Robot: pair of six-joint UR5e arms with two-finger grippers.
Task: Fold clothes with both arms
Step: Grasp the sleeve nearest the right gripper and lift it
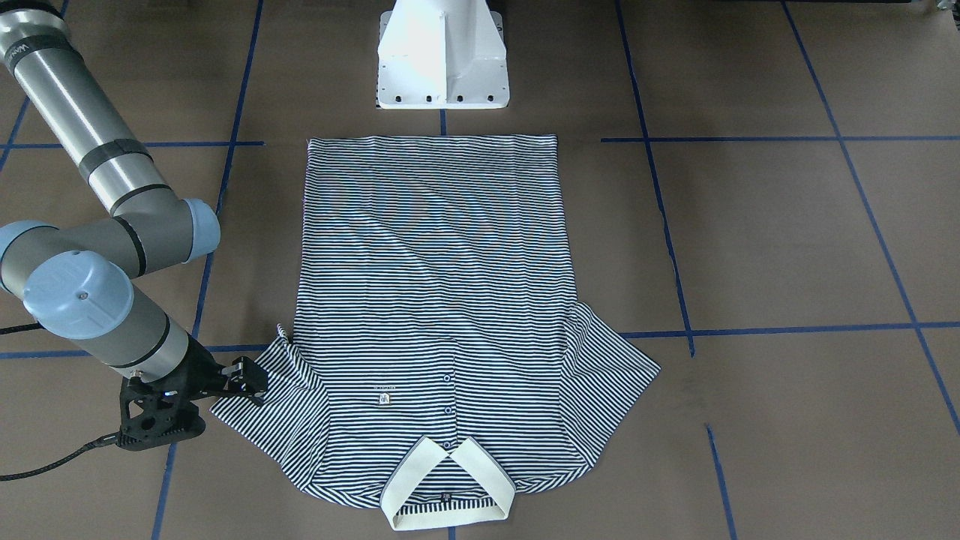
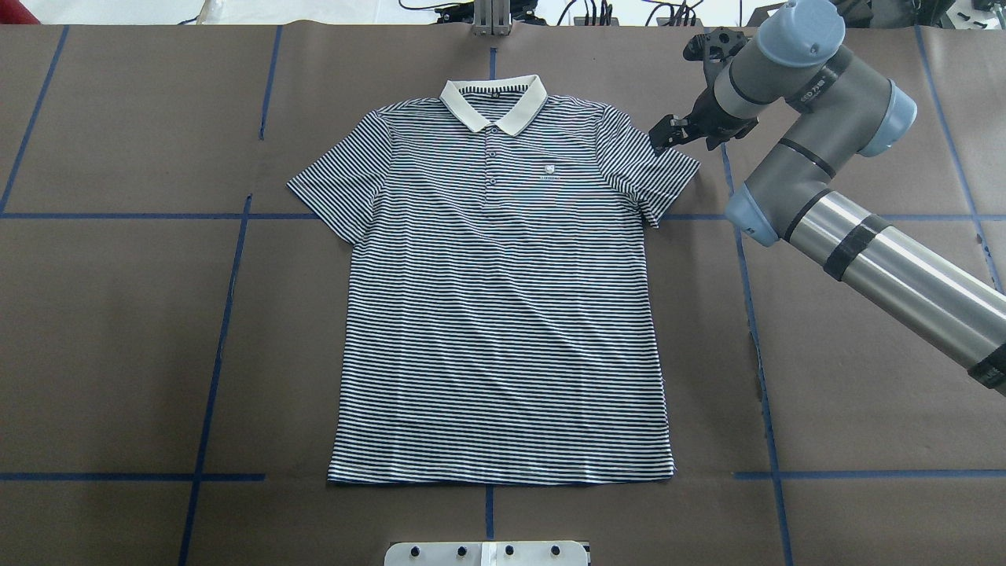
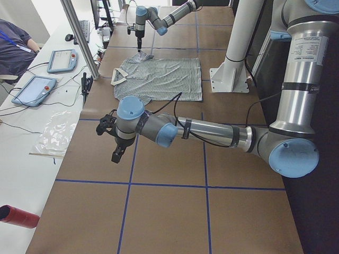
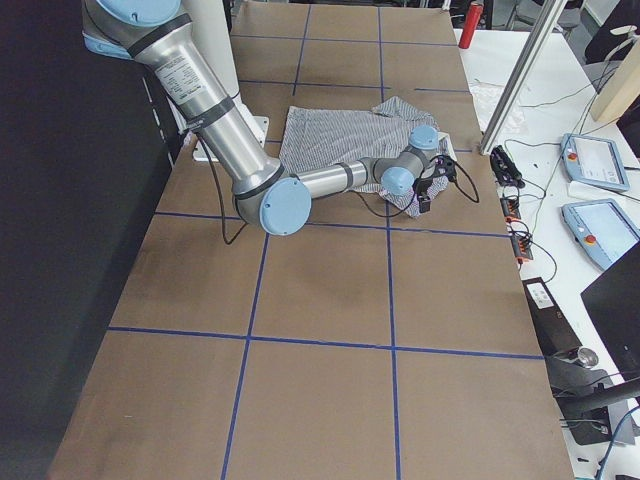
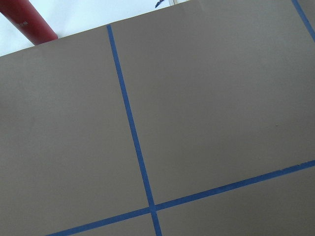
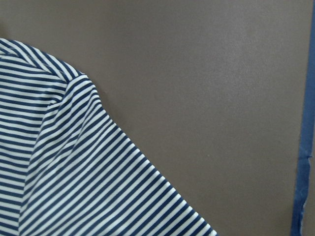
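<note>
Right end effector point(image 2: 659, 139) at sleeve point(image 2: 646, 169), polo shirt point(image 2: 503, 299) hem toward pedestal point(image 2: 487, 553)

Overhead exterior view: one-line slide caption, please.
Striped polo shirt spread flat, buttons up; right gripper at the edge of one sleeve.

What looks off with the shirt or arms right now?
Nothing damaged or spilled. The polo shirt lies flat, face up, lightly wrinkled. One small oddity: the sleeve by the right gripper has a bit of its edge curled up near the armpit. The left gripper hangs over the table, far from the shirt.
</note>
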